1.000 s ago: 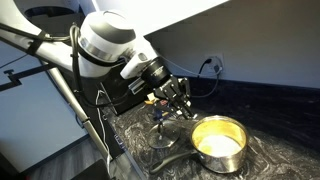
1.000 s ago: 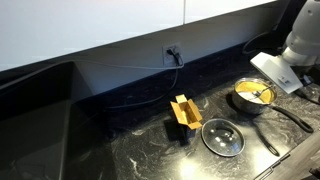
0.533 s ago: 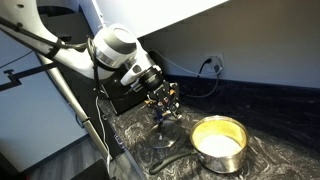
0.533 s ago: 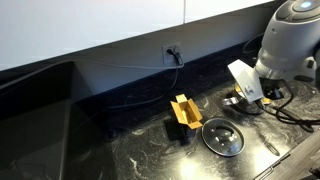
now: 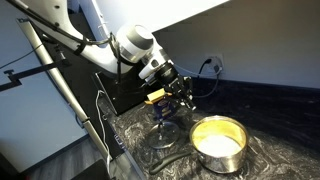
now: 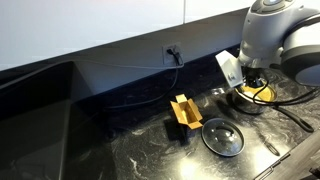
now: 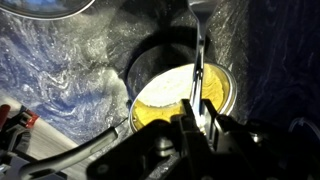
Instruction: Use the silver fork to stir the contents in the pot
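My gripper (image 7: 197,122) comes in from the bottom of the wrist view and is shut on the silver fork (image 7: 199,60). The fork's thin handle runs straight up across the pot (image 7: 226,80) to a wider end beyond the far rim. The pot is round and shiny, with pale yellow contents (image 7: 165,95) inside. In both exterior views the gripper (image 5: 178,95) (image 6: 245,88) hangs above and beside the pot (image 5: 220,140) (image 6: 258,100). The contents (image 5: 218,146) also show there. The fork is too thin to make out in the exterior views.
A round clear lid (image 6: 221,137) (image 5: 163,135) lies on the dark marbled counter (image 6: 120,150) near the pot. A yellow and black box (image 6: 182,115) stands beside it. The pot's dark handle (image 6: 293,117) points right. A wall socket with a cable (image 6: 172,52) is behind.
The arm has swung over from the side and now hangs by the pot, partly hiding it in an exterior view. The pot and the lid have not moved.
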Controlling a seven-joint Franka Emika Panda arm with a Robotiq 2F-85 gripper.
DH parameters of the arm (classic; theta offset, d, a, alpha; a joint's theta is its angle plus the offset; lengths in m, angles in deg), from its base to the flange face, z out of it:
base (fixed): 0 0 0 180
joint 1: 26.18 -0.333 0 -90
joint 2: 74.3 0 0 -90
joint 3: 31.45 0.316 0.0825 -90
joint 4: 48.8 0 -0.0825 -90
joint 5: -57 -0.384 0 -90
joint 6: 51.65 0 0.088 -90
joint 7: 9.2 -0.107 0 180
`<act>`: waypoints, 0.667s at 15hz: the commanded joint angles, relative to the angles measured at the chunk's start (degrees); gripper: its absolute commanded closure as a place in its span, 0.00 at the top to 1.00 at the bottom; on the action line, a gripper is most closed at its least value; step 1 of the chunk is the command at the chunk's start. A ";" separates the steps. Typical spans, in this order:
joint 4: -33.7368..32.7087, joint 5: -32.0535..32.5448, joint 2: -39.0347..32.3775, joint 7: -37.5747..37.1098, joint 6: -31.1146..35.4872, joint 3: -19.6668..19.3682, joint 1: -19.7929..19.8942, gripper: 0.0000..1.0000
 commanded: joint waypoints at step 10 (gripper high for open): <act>-6.91 -0.89 -14.18 0.22 1.97 -2.49 -6.62 0.04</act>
